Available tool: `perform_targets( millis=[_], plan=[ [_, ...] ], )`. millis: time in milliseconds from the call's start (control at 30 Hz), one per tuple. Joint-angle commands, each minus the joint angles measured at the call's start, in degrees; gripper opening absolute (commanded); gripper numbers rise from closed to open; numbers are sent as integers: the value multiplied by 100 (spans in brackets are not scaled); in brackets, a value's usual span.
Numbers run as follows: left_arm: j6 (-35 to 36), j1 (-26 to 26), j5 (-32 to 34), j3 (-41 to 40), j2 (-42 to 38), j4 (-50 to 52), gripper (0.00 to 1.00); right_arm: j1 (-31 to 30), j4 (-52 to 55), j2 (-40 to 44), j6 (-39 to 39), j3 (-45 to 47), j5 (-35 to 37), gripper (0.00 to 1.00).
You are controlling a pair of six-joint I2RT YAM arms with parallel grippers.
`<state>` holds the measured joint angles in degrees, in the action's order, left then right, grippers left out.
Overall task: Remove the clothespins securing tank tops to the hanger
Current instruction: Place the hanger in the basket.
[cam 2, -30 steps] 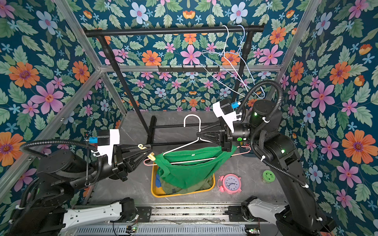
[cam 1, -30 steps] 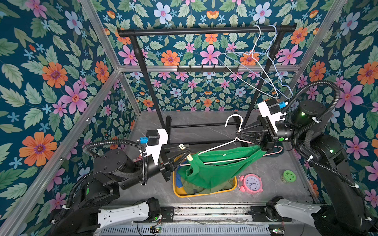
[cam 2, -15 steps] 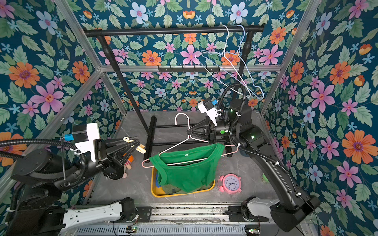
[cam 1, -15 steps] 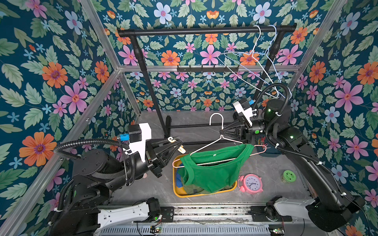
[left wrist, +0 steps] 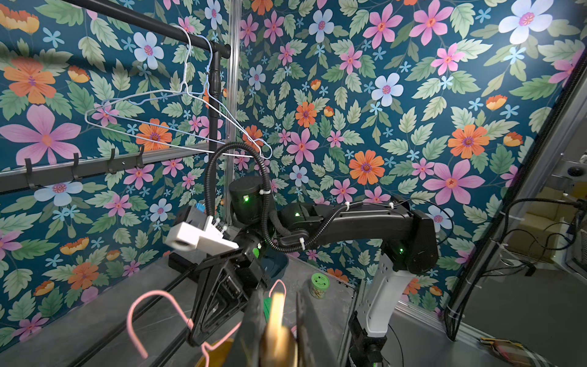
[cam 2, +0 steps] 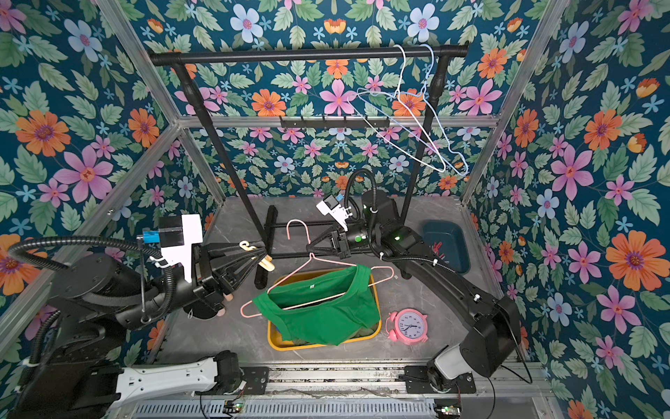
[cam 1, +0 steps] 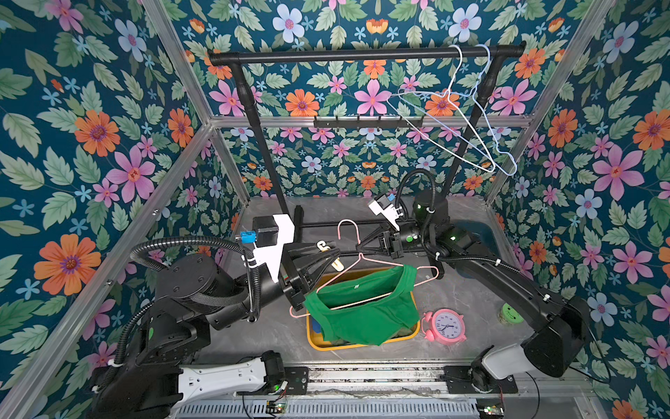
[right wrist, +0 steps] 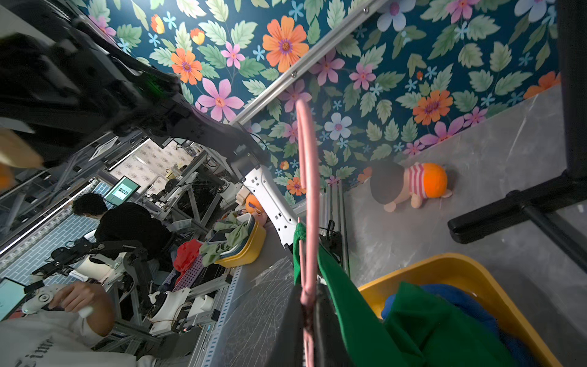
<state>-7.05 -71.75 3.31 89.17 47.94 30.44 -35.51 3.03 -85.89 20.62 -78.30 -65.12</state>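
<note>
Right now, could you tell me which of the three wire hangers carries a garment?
The pink hanger, held in the right gripper, carries the bright green tank top; the white hanger and pale blue hanger on the black rail hang bare.

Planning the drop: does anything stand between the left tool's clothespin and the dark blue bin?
Yes. The pink hanger, gripped by the right tool, and the right arm beyond it cross the straight line from the clothespin to the dark blue bin.
</note>
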Motion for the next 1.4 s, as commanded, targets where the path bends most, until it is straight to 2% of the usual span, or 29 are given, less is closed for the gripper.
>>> perform_targets(
  millis=[0, 233, 433, 767, 867, 933, 1133, 1367],
  plan=[
    [82, -6, -50, -8, 4, -142, 0, -26, -443, -169, 84, 245, 257, 0],
    [90, -6, -128, -13, 109, -161, 0, -42, -686, -862, 233, 532, 726, 0],
    [77, -7, -276, 37, 290, -246, 0, -43, -587, -1430, 210, 645, 827, 0],
    [-114, -6, -821, 271, 798, -267, 1, -61, -460, -1715, 158, 1090, 923, 0],
    [-109, -6, -871, 204, 813, -408, 1, -59, -203, -1641, -42, 1085, 1108, 6],
    [-101, -6, -898, 180, 831, -450, 1, -49, -70, -1518, -137, 1045, 1223, 14],
    [-207, -4, -867, 64, 776, -510, 0, -34, 489, -1026, -451, 775, 1403, 29],
    [-312, -11, -678, -242, 393, -674, 0, 35, 1272, -554, -862, 414, 1470, 35]
  ],
)
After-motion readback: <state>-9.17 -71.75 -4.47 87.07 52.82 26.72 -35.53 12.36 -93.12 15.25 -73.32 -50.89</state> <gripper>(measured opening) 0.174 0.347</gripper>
